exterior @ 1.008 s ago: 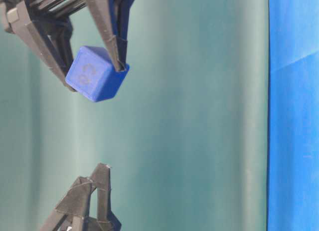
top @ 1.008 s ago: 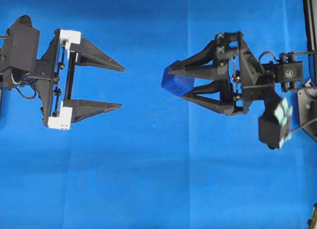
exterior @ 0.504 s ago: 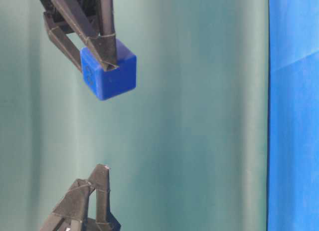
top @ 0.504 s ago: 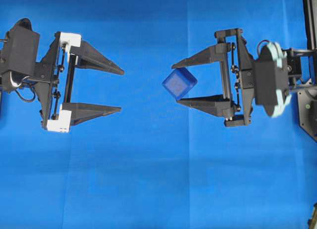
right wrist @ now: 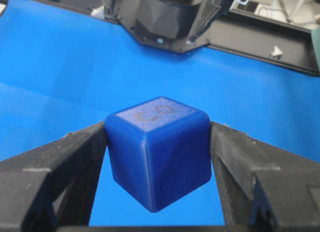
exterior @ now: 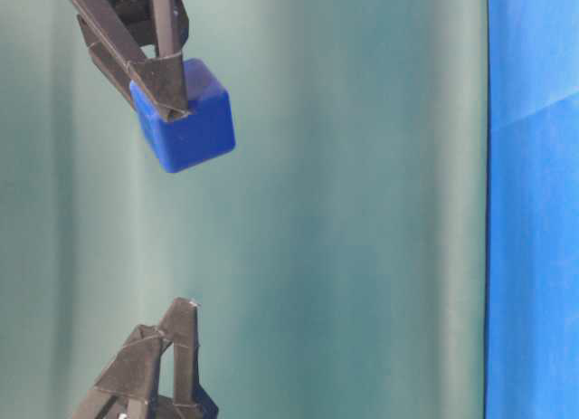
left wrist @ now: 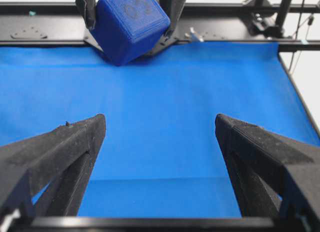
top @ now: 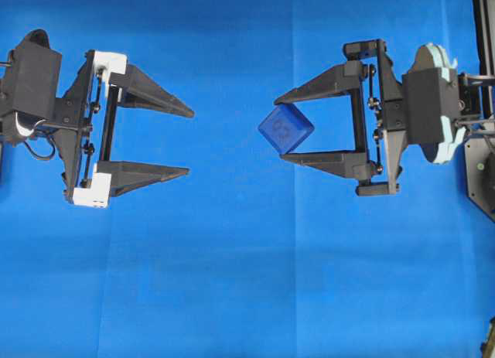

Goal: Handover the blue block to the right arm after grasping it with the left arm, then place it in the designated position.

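Right now the blue block sits pinched between the two black fingertips of the right arm's gripper, clamped on two opposite edges and tipped so one corner points back toward the other arm. Its embossed face is turned upward, plain to see from the right wrist camera, and the block hangs clear above the blue cloth. Across from it, well apart, the left arm's gripper stands spread wide with nothing between its fingers, its white finger-base blocks showing at the back. From the left wrist camera the block appears straight ahead, beyond that gripper's parted fingers.
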`<state>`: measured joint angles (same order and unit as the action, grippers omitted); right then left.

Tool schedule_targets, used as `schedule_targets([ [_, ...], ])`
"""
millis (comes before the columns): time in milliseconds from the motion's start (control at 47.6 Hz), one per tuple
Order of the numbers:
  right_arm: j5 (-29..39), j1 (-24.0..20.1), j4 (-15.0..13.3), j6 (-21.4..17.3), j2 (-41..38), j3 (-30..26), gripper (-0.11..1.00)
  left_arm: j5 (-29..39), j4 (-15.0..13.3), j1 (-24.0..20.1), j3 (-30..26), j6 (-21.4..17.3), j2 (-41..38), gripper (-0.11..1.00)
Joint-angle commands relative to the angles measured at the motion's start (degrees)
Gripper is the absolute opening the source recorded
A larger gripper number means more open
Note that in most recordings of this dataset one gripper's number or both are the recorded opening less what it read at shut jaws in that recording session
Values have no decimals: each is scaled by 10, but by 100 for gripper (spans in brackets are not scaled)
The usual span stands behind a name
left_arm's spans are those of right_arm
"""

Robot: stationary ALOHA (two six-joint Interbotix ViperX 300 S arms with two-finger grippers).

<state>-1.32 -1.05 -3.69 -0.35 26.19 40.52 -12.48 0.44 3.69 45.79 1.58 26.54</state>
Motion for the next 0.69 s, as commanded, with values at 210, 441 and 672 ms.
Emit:
schedule_targets([
  [210, -2, -1, 3, -3, 8, -9, 49, -6, 1, 2, -14, -1, 3, 93],
  [441, 0, -1, 3, -5, 8, -9, 49, -7, 1, 2, -14, -1, 3, 93],
  [672, 4, -1, 3, -8, 8, -9, 49, -6, 1, 3, -18, -1, 3, 93],
])
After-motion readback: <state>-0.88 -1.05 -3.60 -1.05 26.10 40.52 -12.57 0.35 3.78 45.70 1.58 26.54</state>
